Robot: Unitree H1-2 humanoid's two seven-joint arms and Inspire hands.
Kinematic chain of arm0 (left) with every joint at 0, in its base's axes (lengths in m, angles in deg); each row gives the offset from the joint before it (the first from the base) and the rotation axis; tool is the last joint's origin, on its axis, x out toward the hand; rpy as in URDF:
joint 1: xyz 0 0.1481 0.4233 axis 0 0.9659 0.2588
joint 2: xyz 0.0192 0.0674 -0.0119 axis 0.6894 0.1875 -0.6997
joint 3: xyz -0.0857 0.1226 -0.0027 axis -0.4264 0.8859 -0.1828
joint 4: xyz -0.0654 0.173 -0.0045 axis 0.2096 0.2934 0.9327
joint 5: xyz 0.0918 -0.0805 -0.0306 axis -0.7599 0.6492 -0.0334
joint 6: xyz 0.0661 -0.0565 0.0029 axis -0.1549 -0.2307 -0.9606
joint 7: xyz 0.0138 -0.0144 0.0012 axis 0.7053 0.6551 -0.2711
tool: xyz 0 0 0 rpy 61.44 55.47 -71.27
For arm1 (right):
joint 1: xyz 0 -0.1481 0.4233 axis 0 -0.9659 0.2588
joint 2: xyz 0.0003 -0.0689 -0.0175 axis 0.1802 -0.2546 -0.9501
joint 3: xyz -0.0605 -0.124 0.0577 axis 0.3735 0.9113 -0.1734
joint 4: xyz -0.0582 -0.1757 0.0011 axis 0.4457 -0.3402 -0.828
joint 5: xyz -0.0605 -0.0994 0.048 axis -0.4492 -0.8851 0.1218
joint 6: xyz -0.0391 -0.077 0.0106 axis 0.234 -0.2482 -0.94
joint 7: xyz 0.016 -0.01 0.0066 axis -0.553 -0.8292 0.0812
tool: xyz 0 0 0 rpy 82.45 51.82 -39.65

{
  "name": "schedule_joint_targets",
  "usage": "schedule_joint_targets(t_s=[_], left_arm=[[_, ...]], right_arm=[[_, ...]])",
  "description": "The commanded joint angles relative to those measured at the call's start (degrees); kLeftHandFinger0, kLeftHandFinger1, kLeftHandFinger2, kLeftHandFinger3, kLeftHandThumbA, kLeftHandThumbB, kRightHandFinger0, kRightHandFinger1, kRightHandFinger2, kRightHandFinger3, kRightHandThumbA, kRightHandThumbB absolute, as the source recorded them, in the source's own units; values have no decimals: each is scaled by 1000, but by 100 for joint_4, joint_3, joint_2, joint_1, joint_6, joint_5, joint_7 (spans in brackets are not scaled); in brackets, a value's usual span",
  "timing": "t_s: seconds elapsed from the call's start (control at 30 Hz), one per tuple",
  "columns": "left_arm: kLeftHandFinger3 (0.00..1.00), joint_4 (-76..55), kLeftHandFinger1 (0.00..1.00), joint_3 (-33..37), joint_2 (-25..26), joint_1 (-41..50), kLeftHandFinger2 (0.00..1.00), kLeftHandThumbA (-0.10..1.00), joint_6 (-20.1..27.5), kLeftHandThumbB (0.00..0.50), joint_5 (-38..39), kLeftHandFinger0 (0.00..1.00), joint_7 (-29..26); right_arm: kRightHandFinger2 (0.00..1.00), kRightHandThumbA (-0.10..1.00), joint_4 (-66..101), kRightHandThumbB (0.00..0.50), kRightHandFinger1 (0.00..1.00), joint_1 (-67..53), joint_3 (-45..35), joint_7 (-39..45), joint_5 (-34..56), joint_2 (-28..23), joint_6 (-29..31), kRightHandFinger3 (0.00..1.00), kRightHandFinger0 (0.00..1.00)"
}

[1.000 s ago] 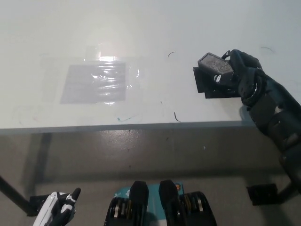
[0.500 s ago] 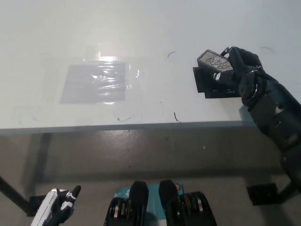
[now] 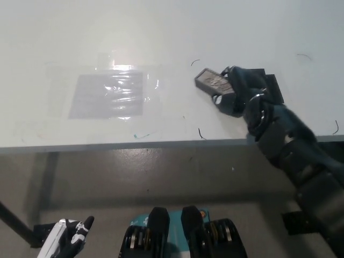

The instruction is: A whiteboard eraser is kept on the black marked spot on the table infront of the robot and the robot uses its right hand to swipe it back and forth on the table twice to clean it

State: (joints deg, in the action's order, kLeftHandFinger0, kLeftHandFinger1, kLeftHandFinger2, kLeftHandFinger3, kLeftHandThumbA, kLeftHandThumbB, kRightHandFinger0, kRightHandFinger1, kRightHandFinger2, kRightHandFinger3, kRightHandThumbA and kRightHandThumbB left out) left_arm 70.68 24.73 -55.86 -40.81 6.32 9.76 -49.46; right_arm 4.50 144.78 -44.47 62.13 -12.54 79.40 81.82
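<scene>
Clearly the grey block-shaped whiteboard eraser (image 3: 213,80) is held so that its felt face can rub the white tabletop (image 3: 161,32): the black right hand (image 3: 239,92) has its fingers curled around the eraser's right end, clamping it from the side, which leaves the length of the block sticking out to the left, ahead of the hand. It sits in the right half of the tabletop, nearer the front edge than the far one. Whether the felt is pressed flat on the surface or slightly tilted I cannot tell.

Just behind the hand, toward the right edge, the black marked spot (image 3: 270,86) shows partly, the wrist and forearm covering most of it; the eraser lies clear of it, to its left, so I judge a leftward stroke of the swipe to be in hand.

Farther left lies a clear plastic sheet over a grey rectangle (image 3: 107,94), taped flat, well apart from the eraser. Between them the surface is bare except for small dark pen marks (image 3: 196,61), one just beyond the eraser and another near the front edge. Nothing stands in the stroke's path; only the sheet's taped edge could catch the felt if the sweep runs that far.

The white left hand (image 3: 69,237) rests below the front edge, at the lower left; its finger state I cannot tell.
</scene>
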Motion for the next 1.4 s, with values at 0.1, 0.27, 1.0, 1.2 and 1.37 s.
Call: schedule_joint_targets(t_s=[0.1, 0.27, 1.0, 1.2, 1.37], left_arm=[[0, -170, 0, 39, 113, 133, 0, 719, 85, 347, -73, 0, 33], [0, -144, 0, 56, 114, 94, 0, 731, 23, 360, -74, 0, 43], [0, -156, 0, 52, 120, 1, 0, 721, 83, 357, -61, 0, 61], [0, -124, 0, 52, 107, -13, 0, 719, 137, 347, -93, 0, 42], [0, -137, 0, 35, 120, -50, 0, 720, 119, 350, -75, 0, 44]], right_arm=[[249, 469, -10, 179, 198, -210, 92, 136, -88, 527, 7, 195, 4], [316, 510, 44, 188, 272, 88, 236, 117, -204, 1074, -67, 302, 70], [571, 319, -115, 0, 384, -320, 509, -83, -414, 1332, 46, 271, 106], [590, 330, -136, 0, 434, -675, 524, -59, -397, 644, 124, 331, 115], [674, 281, -158, 0, 491, -913, 525, -90, -408, 39, 195, 514, 124]])
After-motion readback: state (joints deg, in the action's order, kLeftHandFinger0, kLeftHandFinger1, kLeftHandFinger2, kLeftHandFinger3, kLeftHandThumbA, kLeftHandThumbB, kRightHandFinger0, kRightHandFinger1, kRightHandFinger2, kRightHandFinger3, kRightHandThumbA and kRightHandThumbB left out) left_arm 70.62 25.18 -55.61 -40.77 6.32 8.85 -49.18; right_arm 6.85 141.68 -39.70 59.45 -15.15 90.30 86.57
